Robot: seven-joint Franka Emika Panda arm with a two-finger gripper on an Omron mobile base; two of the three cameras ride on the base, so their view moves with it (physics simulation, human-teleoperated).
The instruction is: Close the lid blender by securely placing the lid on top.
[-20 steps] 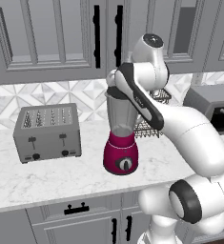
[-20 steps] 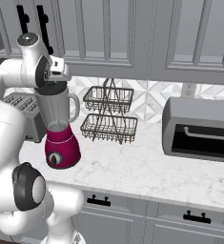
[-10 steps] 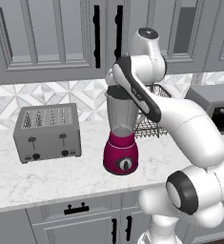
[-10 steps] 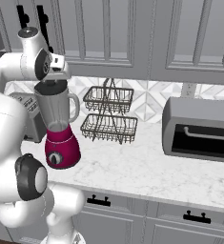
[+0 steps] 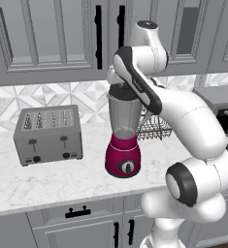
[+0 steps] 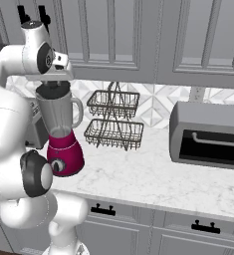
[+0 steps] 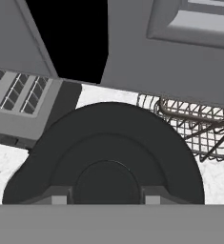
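The blender [image 5: 123, 145] stands on the counter, a magenta base with a grey dial under a tall translucent jar [image 6: 58, 117]. The black lid [image 5: 123, 91] rests at the jar's mouth, also seen in the right base view as the lid [image 6: 53, 90]. My gripper [image 5: 118, 82] reaches down onto it from above and is shut on the lid. In the hand view the lid [image 7: 104, 152] is a wide dark disc just ahead of my gripper [image 7: 106, 199]. The jar below it is hidden there.
A grey toaster [image 5: 48, 134] sits left of the blender. A two-tier wire basket rack [image 6: 113, 119] stands right of it against the tiled wall, and a grey toaster oven [image 6: 208, 134] is farther right. Wall cabinets [image 5: 47, 38] hang close above the arm.
The arm's upper joint has risen a little and the hand has turned slightly. The lid stays at the jar's mouth, and the blender has not moved.
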